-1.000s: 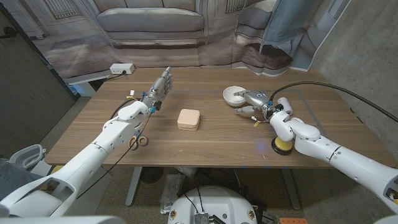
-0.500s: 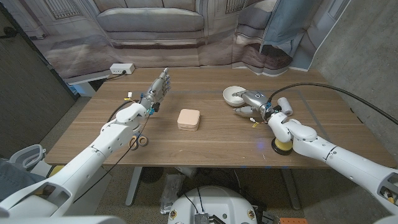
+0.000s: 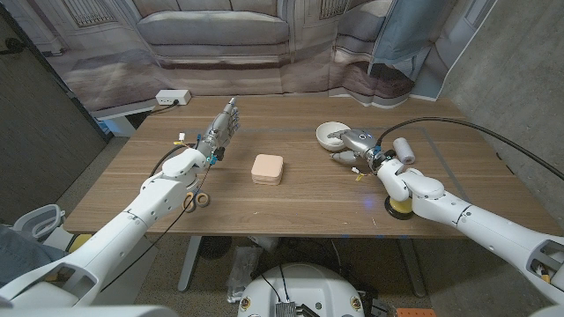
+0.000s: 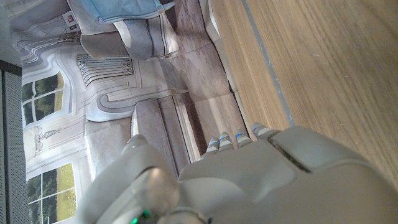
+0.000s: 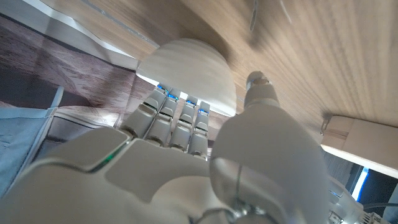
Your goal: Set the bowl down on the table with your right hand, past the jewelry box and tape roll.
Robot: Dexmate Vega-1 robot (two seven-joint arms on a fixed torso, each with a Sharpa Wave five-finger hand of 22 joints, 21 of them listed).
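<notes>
The white bowl point(image 3: 332, 134) stands on the table at the back right; in the right wrist view its rounded wall point(image 5: 189, 68) is just beyond my fingertips. My right hand point(image 3: 356, 144) is beside the bowl on its near right, fingers stretched toward it and thumb held apart, holding nothing. Whether the fingertips touch the bowl is unclear. The beige square jewelry box point(image 3: 267, 168) sits mid-table. A tape roll point(image 3: 203, 200) lies near the front left, by my left forearm. My left hand point(image 3: 226, 123) is raised over the back left with fingers extended; its back point(image 4: 267, 180) holds nothing.
A yellow round object point(image 3: 397, 209) lies under my right forearm near the front right edge. A small yellow tag hangs on the wire at my right wrist. A white power strip point(image 3: 173, 97) rests on the table at its back left corner.
My right hand has crept slightly toward the bowl, and the forearm has shifted with it. The bowl and jewelry box have stayed put; my left hand has shifted slightly to the left.
</notes>
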